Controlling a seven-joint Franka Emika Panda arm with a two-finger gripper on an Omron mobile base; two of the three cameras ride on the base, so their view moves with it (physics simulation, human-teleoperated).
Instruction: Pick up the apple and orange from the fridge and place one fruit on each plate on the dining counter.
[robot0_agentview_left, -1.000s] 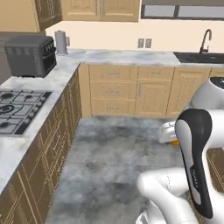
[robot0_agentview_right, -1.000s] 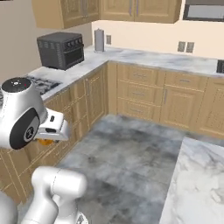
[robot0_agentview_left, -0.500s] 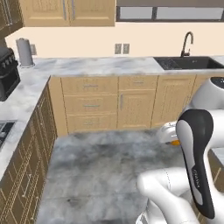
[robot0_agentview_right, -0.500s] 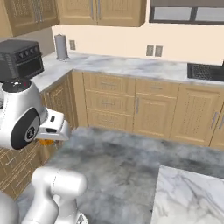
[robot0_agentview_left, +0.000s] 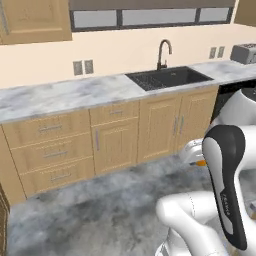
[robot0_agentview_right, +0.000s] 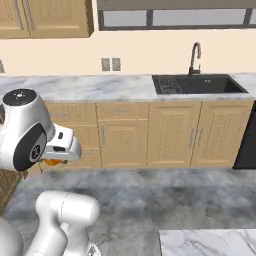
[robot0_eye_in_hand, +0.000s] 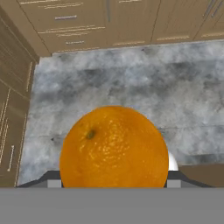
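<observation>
Carrying stage, base turning. Far left, a run of tan wood drawer-front cabinets (robot0_agentview_right: 75, 135) under a grey-veined marble worktop (robot0_agentview_left: 60, 97) now faces the robot; a second ago a black countertop oven and a gas hob stood in both base views, so the cameras have swung right with the base while the things themselves stayed put. Centre, the small round bright orange (robot0_eye_in_hand: 113, 148) sits between the fingers of the two-finger gripper (robot0_eye_in_hand: 114, 177), whose jaws stand at middling width, closed on the fruit; the right base view shows a sliver of it beneath the white hand (robot0_agentview_right: 52, 161). Farther right, a black inset sink (robot0_agentview_right: 197, 84) with a curved dark tap (robot0_agentview_left: 164, 52). Near right, a corner of the white marble dining counter (robot0_agentview_right: 210, 242) is sliding out of view as the base turns away from it. Open grey stone floor (robot0_agentview_left: 100, 200) lies ahead; the nearest edges are the cabinet fronts and that slab corner.
</observation>
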